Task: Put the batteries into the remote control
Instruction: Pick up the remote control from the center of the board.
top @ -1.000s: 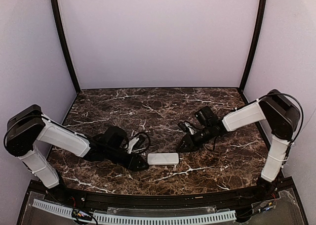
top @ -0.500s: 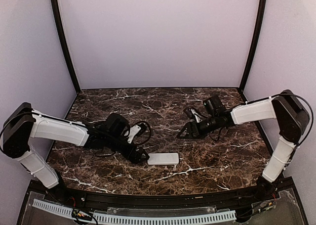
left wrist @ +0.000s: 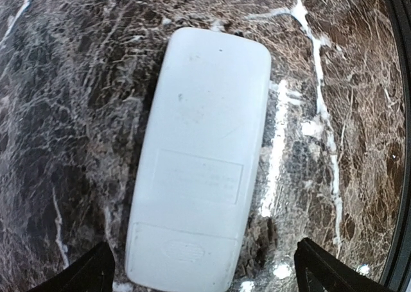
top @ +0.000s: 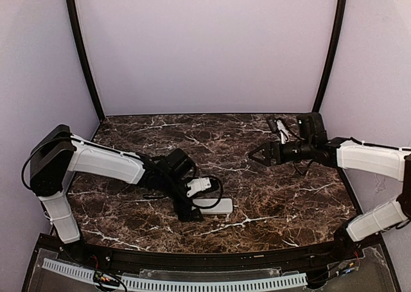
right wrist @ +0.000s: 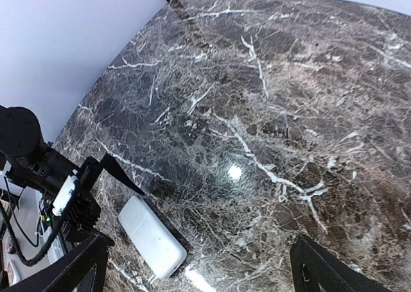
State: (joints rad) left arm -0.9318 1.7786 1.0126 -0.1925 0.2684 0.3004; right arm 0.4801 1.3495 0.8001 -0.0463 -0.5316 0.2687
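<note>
Lying back-up: remote control (left wrist: pixel 202 157), cover (left wrist: pixel 183 255) closed.

The slim white remote control (top: pixel 212 206) lies flat with its plain back up and battery cover closed, set crosswise near the tabletop's (top: pixel 257 144) front middle.

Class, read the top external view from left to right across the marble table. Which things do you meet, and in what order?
left arm → remote control → right gripper → right arm
</note>
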